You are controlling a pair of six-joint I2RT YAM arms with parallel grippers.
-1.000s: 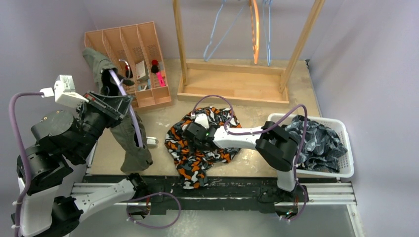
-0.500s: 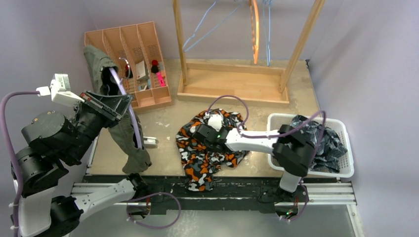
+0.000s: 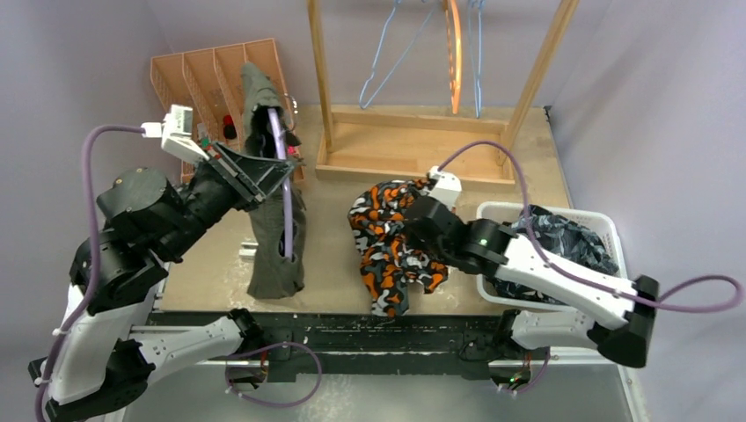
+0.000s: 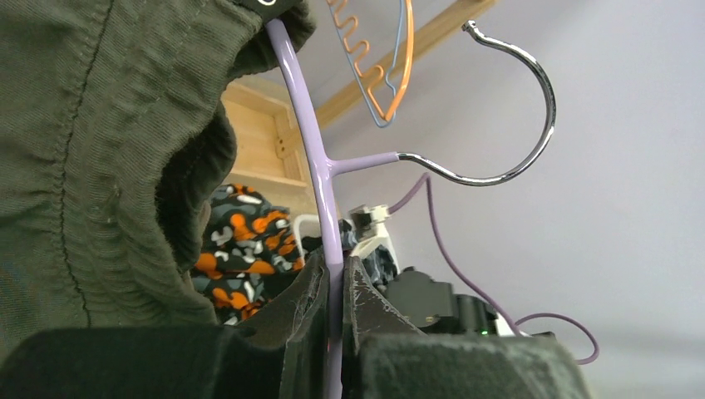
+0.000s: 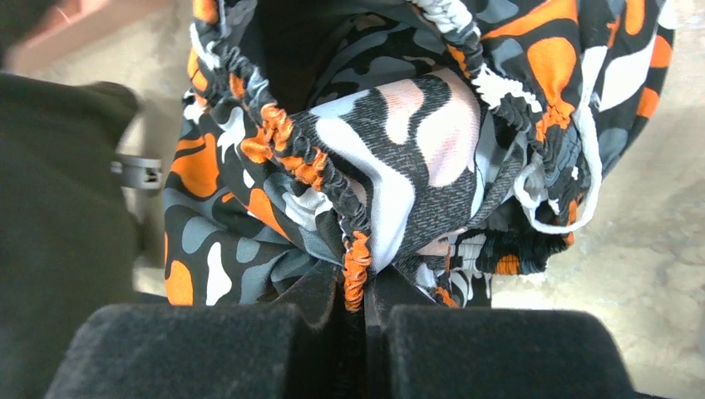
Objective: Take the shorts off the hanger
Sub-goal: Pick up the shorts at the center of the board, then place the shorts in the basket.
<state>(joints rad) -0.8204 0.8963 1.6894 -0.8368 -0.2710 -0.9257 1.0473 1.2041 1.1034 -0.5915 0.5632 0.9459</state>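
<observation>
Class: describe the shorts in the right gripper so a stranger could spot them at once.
From the wooden rack at the back, come forward to the white basket. Just left of it, the right gripper pinches the camouflage shorts. Only they are orange, white and black; the olive shorts nearby are plain.

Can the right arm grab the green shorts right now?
Probably not yet. The right gripper is shut on the camouflage shorts, though the green shorts hang nearby with nothing between.
</observation>
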